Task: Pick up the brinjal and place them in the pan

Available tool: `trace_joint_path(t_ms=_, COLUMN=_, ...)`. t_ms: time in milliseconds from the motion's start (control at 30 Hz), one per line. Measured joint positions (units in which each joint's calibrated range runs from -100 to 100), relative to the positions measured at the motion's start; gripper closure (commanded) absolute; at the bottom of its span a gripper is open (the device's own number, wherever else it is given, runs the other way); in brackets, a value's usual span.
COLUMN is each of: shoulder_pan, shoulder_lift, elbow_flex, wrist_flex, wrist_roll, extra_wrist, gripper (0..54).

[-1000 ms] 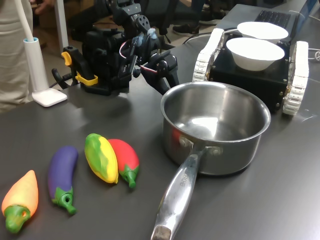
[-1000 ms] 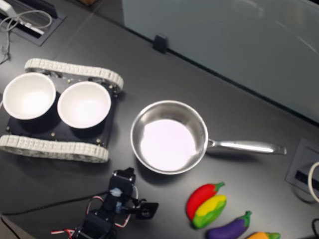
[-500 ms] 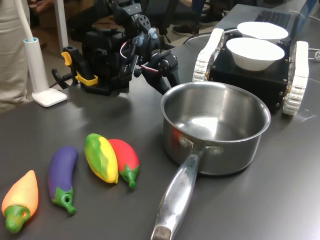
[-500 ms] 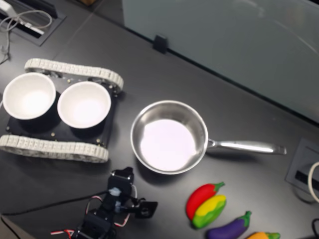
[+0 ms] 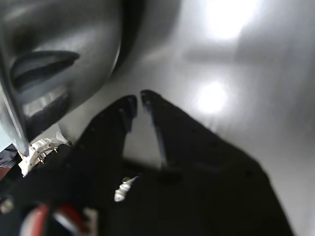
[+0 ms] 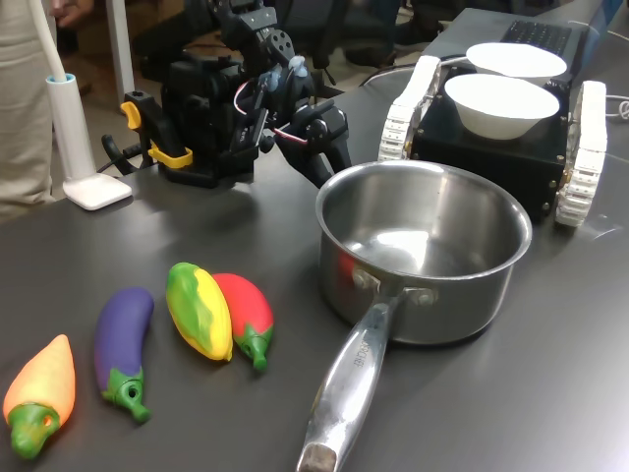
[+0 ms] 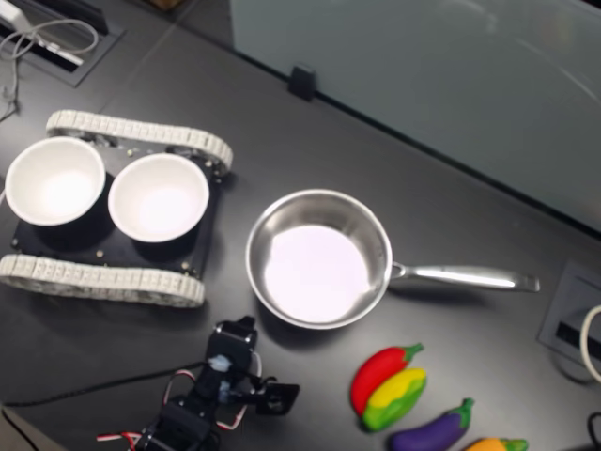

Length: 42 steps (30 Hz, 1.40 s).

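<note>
Tool [image 5: 137, 101] tips nearly met, holding nothing, low over the tabletop [image 6: 147, 236] beside the pan [image 6: 423, 251]. That pan sat empty, since the brinjal [image 6: 122, 346] lay untouched well away among other toy vegetables.

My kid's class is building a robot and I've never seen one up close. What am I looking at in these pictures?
A small black robot arm sits clamped to a dark table. Its gripper holds nothing: the wrist view, taken from a camera on the arm, shows the two black fingers almost together and empty, beside the steel pan. The first exterior view looks down across the table at a slant; the second exterior view looks down from above. In both exterior views the pan is empty. Four toy vegetables lie nearby, among them the purple brinjal. Two white bowls sit on a tracked vehicle.
</note>
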<state>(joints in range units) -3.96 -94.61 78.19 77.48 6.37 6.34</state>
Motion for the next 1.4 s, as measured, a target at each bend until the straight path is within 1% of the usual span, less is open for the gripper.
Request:
trace_joint_path(t_ms=133, shoulder_pan=0.0, shoulder_lift=0.0, elbow_flex=0.0, wrist_flex=0.0, wrist_roll=-0.5, extra_wrist=1.3, gripper=53.5)
trace_joint_path(t_ms=300, shoulder_pan=-0.2, shoulder_lift=0.0, elbow_flex=-0.1, wrist_flex=0.2, wrist_roll=-0.9, extra_wrist=1.8, gripper=53.5)
trace_joint_path(t_ms=400, shoulder_pan=-0.2, shoulder_lift=0.0, elbow_flex=-2.3, wrist_flex=1.3, wrist_roll=-0.9, extra_wrist=1.9, gripper=53.5)
trace_joint_path(t_ms=500, shoulder_pan=-0.4, shoulder_lift=0.0, elbow_flex=-2.5, wrist_flex=2.2, wrist_roll=-0.4, extra_wrist=1.9, gripper=53.5)
trace_joint_path(t_ms=667, shoulder_pan=2.5, shoulder_lift=1.1, elbow_flex=-4.1, wrist_flex=4.8, wrist_roll=0.6, extra_wrist=2.1, gripper=53.5)
trace_joint_path(t_ms=867, shoulder_pan=4.3, shoulder_lift=7.2, elbow_flex=-10.4, wrist_flex=9.7, wrist_roll=1.6, extra_wrist=1.9, gripper=53.5)
trace_joint_path(t_ms=1000, shoulder_pan=7.5, shoulder_lift=10.4, elbow_flex=-13.8, wrist_flex=11.3, wrist_roll=2.3, extra_wrist=2.1, gripper=53.5)
trace_joint_path(t_ms=1167, shoulder_pan=10.7, shoulder_lift=16.6, elbow_flex=-19.0, wrist_flex=13.4, wrist_roll=3.7, extra_wrist=1.8, gripper=53.5)
trace_joint_path(t_ms=1400, shoulder_pan=14.5, shoulder_lift=24.9, elbow_flex=-28.3, wrist_flex=16.7, wrist_roll=5.5, extra_wrist=2.0, gripper=53.5)
